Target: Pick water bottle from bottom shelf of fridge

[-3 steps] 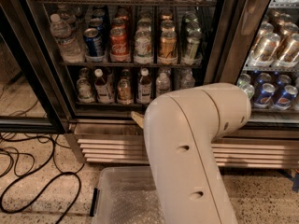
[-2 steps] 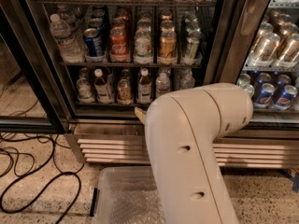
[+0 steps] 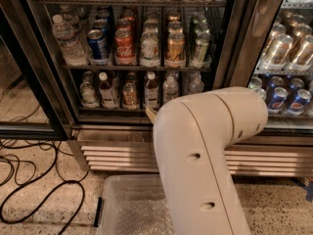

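The fridge (image 3: 45,87) stands ahead with its left door open. On the bottom shelf (image 3: 112,110) a small clear water bottle (image 3: 170,88) stands right of centre, with a second clear one (image 3: 196,84) beside it. Brown-liquid bottles with white caps (image 3: 105,90) (image 3: 151,88) stand to their left. My big beige arm (image 3: 205,151) fills the foreground. Only a small tan tip of my gripper (image 3: 150,114) peeks out at the arm's left edge, at the shelf's front lip, below and left of the water bottle. The rest of the gripper is hidden.
Cans and a large clear bottle (image 3: 67,39) fill the rack above. Cans (image 3: 283,97) sit behind the right glass door. Below is the louvered steel base (image 3: 117,155), a clear bin (image 3: 127,204) on the floor, and black cables (image 3: 34,190) at left.
The arm has shifted slightly right and its gripper tip up and right; the bottles stand as before.
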### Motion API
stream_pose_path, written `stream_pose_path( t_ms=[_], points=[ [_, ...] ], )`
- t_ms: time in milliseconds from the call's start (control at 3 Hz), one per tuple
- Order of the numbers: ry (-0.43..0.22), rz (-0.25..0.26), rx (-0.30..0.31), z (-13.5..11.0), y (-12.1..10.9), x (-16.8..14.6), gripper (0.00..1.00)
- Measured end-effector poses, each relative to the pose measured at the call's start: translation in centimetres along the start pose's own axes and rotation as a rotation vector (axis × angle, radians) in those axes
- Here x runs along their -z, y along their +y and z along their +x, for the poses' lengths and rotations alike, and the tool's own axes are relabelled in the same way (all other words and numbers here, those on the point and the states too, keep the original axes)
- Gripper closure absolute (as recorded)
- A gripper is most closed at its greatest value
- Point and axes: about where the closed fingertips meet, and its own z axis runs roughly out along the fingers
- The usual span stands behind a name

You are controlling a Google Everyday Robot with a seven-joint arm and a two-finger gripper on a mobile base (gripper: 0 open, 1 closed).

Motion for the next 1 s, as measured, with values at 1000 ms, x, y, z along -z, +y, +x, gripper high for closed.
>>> stream_pose_path(
  t_ms=[1000],
  points=[
    [-0.030, -0.008, 0.009, -1.18, -0.27, -1.32, 0.25]
  ],
)
